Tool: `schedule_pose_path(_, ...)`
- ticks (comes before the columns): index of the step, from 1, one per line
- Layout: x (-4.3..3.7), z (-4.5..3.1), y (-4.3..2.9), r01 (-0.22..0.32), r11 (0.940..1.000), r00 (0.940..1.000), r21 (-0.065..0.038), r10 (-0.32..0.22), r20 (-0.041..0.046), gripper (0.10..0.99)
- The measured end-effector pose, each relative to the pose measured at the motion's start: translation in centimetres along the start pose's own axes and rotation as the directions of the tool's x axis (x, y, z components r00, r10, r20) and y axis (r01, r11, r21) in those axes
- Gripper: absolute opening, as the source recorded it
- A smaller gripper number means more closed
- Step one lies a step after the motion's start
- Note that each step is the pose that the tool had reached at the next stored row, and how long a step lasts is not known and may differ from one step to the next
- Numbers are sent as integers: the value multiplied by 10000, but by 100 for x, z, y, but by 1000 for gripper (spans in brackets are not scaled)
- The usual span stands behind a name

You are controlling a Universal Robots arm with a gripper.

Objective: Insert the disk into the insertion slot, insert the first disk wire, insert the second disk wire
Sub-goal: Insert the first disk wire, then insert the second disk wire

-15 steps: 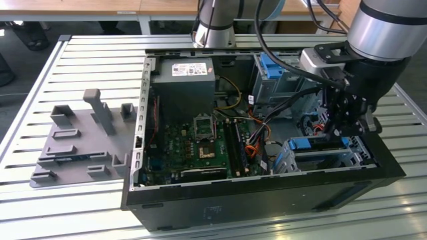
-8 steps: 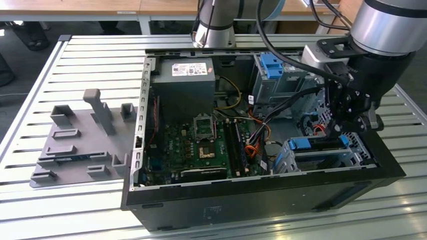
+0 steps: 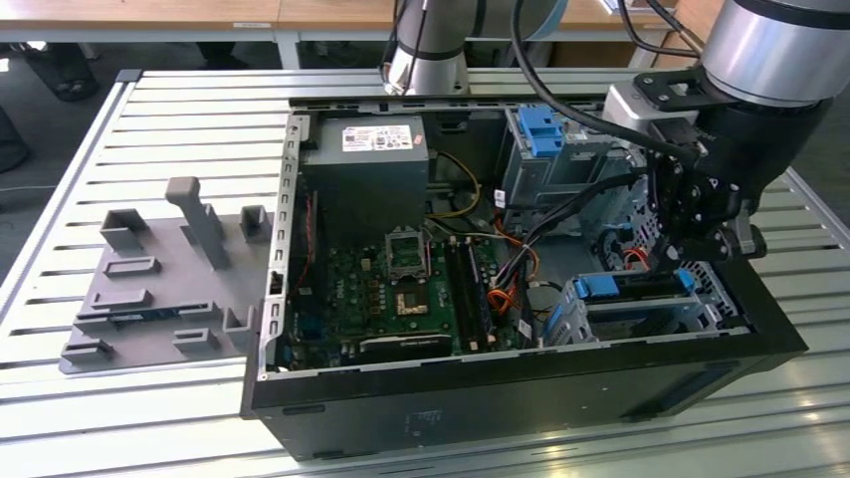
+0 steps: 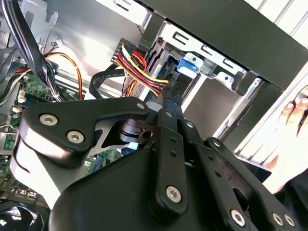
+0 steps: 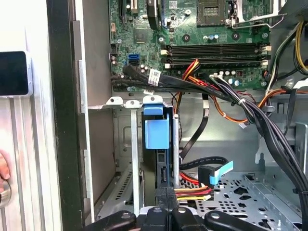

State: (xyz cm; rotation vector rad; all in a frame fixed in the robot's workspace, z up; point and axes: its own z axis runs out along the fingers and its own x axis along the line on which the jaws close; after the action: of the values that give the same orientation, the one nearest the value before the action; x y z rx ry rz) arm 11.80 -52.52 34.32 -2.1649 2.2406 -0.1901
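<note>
The disk (image 3: 635, 286), in its bright blue carrier (image 5: 156, 132), sits inside the insertion slot (image 3: 580, 311), a low silver cage at the case's front corner on the exterior view's right. My gripper (image 3: 691, 261) hangs just above the cage. Both wrist views show my gripper (image 5: 165, 193) (image 4: 169, 94) shut on a black connector. That connector ends a red, yellow and black disk wire (image 5: 193, 193) (image 4: 140, 66) and points at the disk's dark end (image 5: 164, 168). A second disk wire, black with a blue connector (image 5: 214, 172), lies loose on the perforated case floor beside it.
Black cable bundles (image 5: 250, 110) cross above the cage, with the motherboard (image 3: 405, 284) beyond. A taller grey cage with a blue tab (image 3: 538, 127) stands at the back. A grey fixture plate (image 3: 159, 289) lies outside the case. A person's hand (image 4: 293, 111) rests nearby.
</note>
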Motion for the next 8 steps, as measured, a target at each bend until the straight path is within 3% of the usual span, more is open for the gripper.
schedule_pose_path(8,2,-19,-2,0,10000,10000,-6,0,-4,106)
